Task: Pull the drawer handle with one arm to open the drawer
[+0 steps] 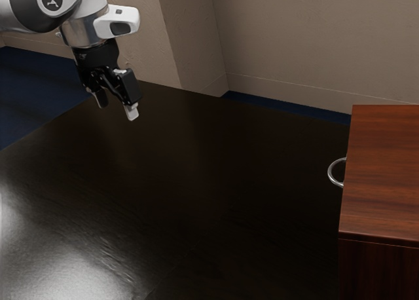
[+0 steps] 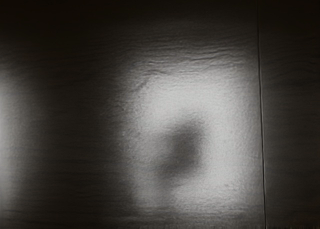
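1. Gripper. At the exterior view's left, my gripper [image 1: 118, 108] hangs above the dark table [image 1: 216, 182]. The fingers point down and stand apart, released, with nothing between them. In the wrist view, the tabletop below my hand carries a pale glare with a dark blot [image 2: 182, 151] in it.

2. Gap. A wide stretch of bare tabletop separates the gripper from the work. The two are well apart.

3. Task item. At the exterior view's right stands a reddish-brown wooden cabinet [image 1: 383, 169]. The drawer handle [image 1: 335, 171] is a thin metal loop that projects from the cabinet face turned toward my arm. The drawer front does not appear to stand out from the cabinet body, so I judge the drawer not yet opened.

4. Handling. The loop is likely rigid, smooth and slippery, and the wooden drawer is likely to resist somewhat at first.

5. Grip point. Take the loop at its outermost arc, one finger on each side of the bar. Clench firmly, then pull straight away from the cabinet face. An angled pull may slide the pads off the metal.
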Available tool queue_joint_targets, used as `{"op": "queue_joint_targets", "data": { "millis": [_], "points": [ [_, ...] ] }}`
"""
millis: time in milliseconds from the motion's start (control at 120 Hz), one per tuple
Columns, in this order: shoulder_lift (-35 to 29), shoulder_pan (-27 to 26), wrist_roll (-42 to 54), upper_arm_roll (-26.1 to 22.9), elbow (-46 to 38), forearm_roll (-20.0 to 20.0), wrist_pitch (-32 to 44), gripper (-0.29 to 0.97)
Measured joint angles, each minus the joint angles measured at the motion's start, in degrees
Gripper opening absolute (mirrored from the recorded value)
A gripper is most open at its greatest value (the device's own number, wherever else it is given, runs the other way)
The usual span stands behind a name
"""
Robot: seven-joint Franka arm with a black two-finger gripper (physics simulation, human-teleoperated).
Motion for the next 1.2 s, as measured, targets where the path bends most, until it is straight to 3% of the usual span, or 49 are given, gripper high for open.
{"op": "queue_joint_targets", "data": {
  "millis": [167,367,667,1000,1200],
  "points": [
    [-0.2,0.0,0.6,0.0,0.4,-0.2,-0.1,0.68],
    [-5.6,0.7,1.1,-1.4,12.6,-0.7,-3.2,0.68],
    [-6.9,-0.7,1.7,-1.1,13.1,-0.8,-5.5,0.68],
    [-6.6,1.8,1.9,-1.1,11.4,-3.1,-9.2,0.68],
    [-15.0,1.5,1.6,-2.7,-12.4,-4.9,-0.2,0.68]
  ]
}}
